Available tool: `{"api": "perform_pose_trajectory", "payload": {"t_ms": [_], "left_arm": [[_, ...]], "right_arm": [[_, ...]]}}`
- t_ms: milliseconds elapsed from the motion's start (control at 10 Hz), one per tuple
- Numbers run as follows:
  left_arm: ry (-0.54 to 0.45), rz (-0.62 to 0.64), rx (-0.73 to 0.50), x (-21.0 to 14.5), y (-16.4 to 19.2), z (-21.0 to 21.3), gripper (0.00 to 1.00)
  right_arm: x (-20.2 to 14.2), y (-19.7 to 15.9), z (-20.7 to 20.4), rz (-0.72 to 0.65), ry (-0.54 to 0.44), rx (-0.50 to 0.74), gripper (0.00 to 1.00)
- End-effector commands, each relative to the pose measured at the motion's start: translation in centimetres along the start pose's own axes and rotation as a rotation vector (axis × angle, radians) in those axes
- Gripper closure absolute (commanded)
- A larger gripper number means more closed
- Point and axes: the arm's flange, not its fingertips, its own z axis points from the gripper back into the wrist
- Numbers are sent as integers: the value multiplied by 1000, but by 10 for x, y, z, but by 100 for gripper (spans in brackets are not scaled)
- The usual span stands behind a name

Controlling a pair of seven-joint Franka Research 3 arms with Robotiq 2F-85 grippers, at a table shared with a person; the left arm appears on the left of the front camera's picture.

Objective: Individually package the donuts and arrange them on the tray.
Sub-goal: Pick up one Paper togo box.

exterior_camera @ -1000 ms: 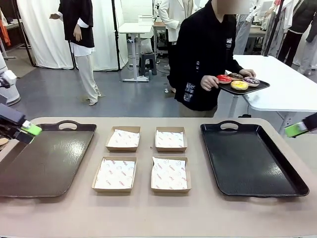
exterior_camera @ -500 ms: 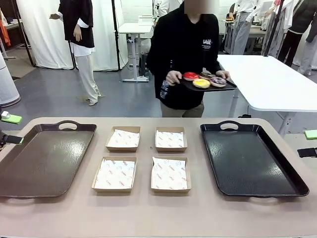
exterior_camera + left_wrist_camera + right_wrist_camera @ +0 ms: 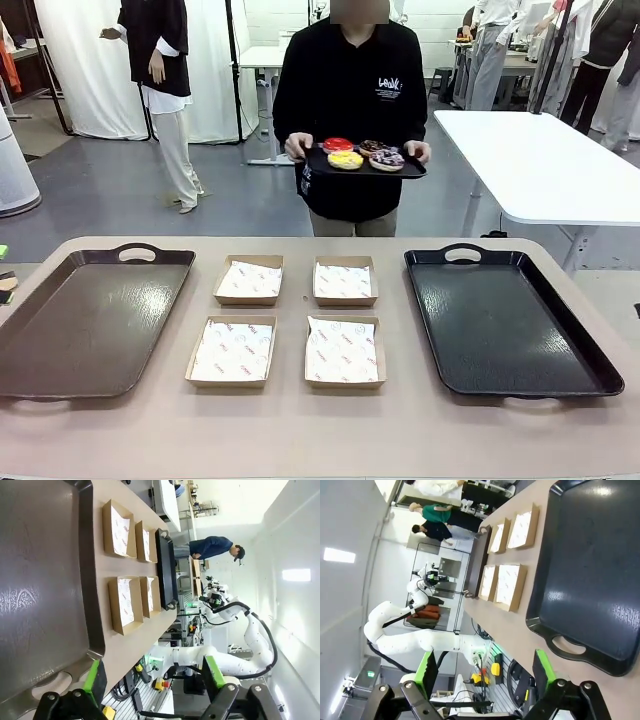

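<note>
Several donuts, red (image 3: pixel 338 144), yellow (image 3: pixel 346 159), chocolate brown (image 3: pixel 372 147) and sprinkled (image 3: pixel 387 159), lie on a small black serving tray (image 3: pixel 410 171). A person standing at the table's far side holds that tray in both hands. A large brown tray (image 3: pixel 90 320) lies on the table's left and a large black tray (image 3: pixel 505 320) on its right. My left gripper (image 3: pixel 155 675) hangs open beyond the brown tray's (image 3: pixel 45 580) handle end. My right gripper (image 3: pixel 485 669) is open past the black tray's (image 3: pixel 590 570) handle, with nothing in it.
Several open cardboard boxes lined with printed paper sit between the two trays, such as the near-left box (image 3: pixel 231 351) and the far-right box (image 3: pixel 344 281). A white table (image 3: pixel 560 170) stands behind on the right. People stand farther back.
The person carried the donut tray from the right to the middle of the far side. Both grippers drew back off the table's sides in the front view.
</note>
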Motion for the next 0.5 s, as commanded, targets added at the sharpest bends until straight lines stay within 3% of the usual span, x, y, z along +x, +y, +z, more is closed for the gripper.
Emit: {"api": "perform_pose_trajectory", "payload": {"t_ms": [0,400], "left_arm": [[2,-9,-2,0,-2,-3,0],[2,-9,-2,0,-2,-3,0]], "right_arm": [[2,0,-7,0,8,10,0],[2,0,-7,0,8,10,0]]}}
